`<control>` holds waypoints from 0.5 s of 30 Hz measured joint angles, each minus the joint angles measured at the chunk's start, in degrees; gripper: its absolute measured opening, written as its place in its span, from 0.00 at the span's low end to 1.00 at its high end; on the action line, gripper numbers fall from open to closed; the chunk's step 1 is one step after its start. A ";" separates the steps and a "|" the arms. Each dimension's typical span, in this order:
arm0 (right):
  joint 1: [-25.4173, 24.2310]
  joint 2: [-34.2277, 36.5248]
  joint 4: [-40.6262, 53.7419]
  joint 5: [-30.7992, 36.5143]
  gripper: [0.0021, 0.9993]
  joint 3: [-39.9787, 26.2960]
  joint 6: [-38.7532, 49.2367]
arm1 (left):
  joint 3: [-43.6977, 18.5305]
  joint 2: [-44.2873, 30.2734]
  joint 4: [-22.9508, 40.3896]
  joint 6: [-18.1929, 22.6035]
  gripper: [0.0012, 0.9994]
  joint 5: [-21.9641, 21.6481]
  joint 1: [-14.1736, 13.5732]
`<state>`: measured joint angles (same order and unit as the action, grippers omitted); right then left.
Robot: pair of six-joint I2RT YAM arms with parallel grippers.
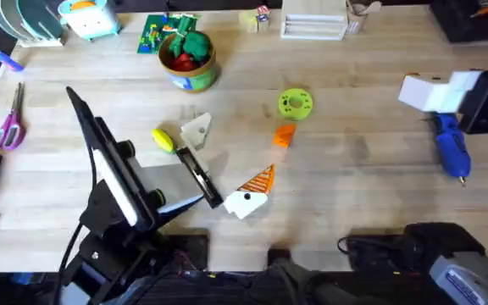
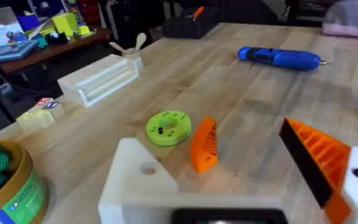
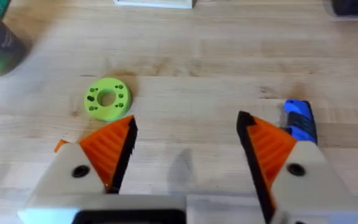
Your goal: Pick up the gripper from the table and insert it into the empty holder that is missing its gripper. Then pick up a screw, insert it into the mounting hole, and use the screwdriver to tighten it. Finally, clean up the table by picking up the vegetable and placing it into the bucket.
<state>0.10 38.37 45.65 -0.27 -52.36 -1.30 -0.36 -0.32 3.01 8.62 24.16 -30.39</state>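
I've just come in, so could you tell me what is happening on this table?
Nothing is held. The left gripper sits low over the table with its jaws wide open, one of them apparently the bare holder. The orange gripper lies just beyond it, beside a green disc. The right gripper is open too. The screwdriver lies on the table, and the vegetable is not yet in the bucket.

One screwdriver (image 1: 451,146), one bucket (image 1: 189,61)

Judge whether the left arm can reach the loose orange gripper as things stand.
Probably yes: the gripper lies on bare table just ahead of the open left hand, with nothing between them.
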 joint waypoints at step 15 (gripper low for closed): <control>0.16 1.71 0.50 -6.63 0.99 -0.03 -0.46 | 0.00 0.00 0.00 -5.68 0.99 0.02 0.00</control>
<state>0.26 40.08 46.15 -6.90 -52.39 -1.76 -0.36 -0.32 3.01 2.94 24.18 -30.39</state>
